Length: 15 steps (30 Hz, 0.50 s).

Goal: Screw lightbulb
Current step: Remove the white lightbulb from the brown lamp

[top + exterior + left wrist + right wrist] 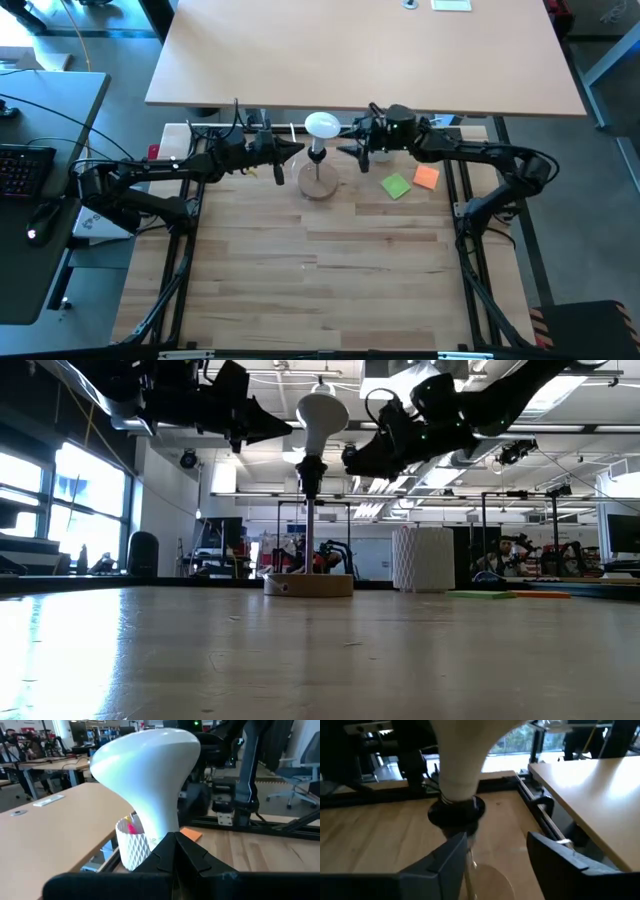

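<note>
The white lightbulb (322, 412) stands upright with its narrow neck in the black socket (311, 468). The socket tops a thin post on a round wooden disc (308, 584) at the far middle of the table. My left gripper (288, 428) is shut and level at the left of the bulb, its tips at the neck (159, 820). My right gripper (497, 840) is open on the bulb's right and slants slightly down. Its fingers stand short of the socket (457, 812), with nothing between them. My left gripper's shut fingertips (175, 845) come level from the table's left, right at the lower neck of the bulb. I cannot tell whether they touch it. The bulb stands upright in the socket.
A white perforated cup (422, 558) stands behind my right arm near the far edge. A green note (396, 186) and an orange note (426, 177) lie right of the disc. A large tan tabletop (360, 50) lies beyond the far edge. The near half of the wooden table has room.
</note>
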Available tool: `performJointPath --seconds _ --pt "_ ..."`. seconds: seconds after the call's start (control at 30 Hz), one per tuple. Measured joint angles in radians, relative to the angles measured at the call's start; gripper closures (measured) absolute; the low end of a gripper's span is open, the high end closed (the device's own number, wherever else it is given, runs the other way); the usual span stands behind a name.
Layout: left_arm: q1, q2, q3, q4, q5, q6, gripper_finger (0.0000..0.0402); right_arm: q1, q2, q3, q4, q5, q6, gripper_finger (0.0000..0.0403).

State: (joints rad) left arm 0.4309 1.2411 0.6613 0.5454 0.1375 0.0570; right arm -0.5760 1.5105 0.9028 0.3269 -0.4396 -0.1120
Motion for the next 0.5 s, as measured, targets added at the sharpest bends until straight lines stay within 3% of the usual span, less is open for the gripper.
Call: performJointPath --seconds 0.2,0.5 --pt "0.0 0.0 0.0 -0.01 0.0 0.0 0.0401 0.041 0.123 -0.001 0.244 -0.031 0.089 0.0156" --pt "0.0 0.006 0.0 -0.005 0.0 0.0 0.0401 0.057 0.216 -0.001 0.481 -0.144 0.219 0.015"
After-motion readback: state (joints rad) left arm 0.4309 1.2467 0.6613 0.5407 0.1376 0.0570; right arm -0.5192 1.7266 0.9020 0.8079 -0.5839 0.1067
